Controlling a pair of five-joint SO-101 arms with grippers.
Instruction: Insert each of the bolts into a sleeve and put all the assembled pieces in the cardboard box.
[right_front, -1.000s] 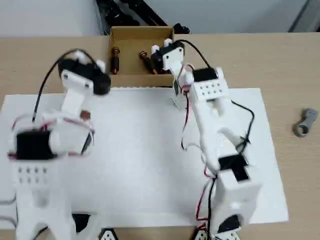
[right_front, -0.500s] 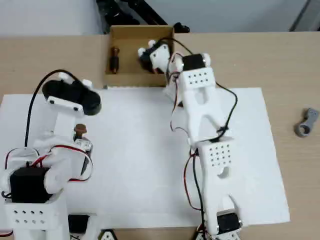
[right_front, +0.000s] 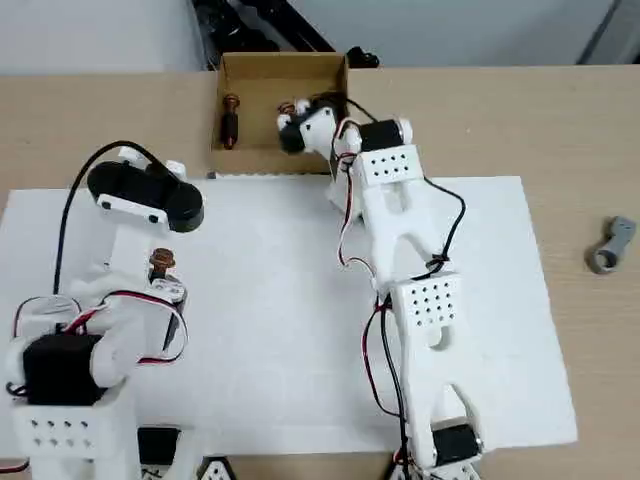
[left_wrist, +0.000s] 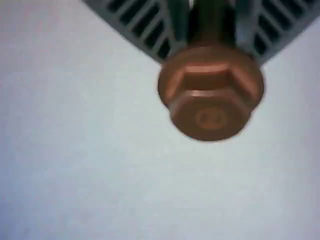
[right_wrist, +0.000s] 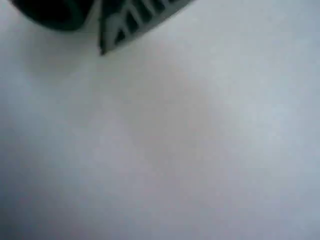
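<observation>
Open room: I am looking at a white sheet (right_front: 290, 340) covering the near and middle part of the counter (right_front: 560, 120). A wide white stretch of it is showing between the two arms, from the near edge up toward the box.
Edges: the sheet's far edge is running just beside the near wall of the box. Bare wood is showing to the right of the sheet and along the far side.
Right margin: a small grey part (right_front: 610, 245) is lying on the wood, well apart from both arms and the box.
Left gripper: the left gripper (right_front: 160, 272) is hovering over the left part of the sheet, well apart from the box, with its jaws pinching the bolt by the shank.
Right gripper: the right gripper (right_front: 297, 128) is hanging over the right half of the box, with its arm stretching across the sheet from the near edge. I cannot tell how it is set.
Box: the cardboard box (right_front: 283, 66) is sitting open-topped at the far side. One assembled piece (right_front: 231, 118) is lying along its left wall. A second brown piece (right_front: 287, 107) is showing just beside the right gripper, partly hidden.
Bolt: the bolt (left_wrist: 210, 97) is showing copper-brown, with a hexagonal head on a round flange sticking out past the ribbed jaws. Its dark shank is running back between them.
</observation>
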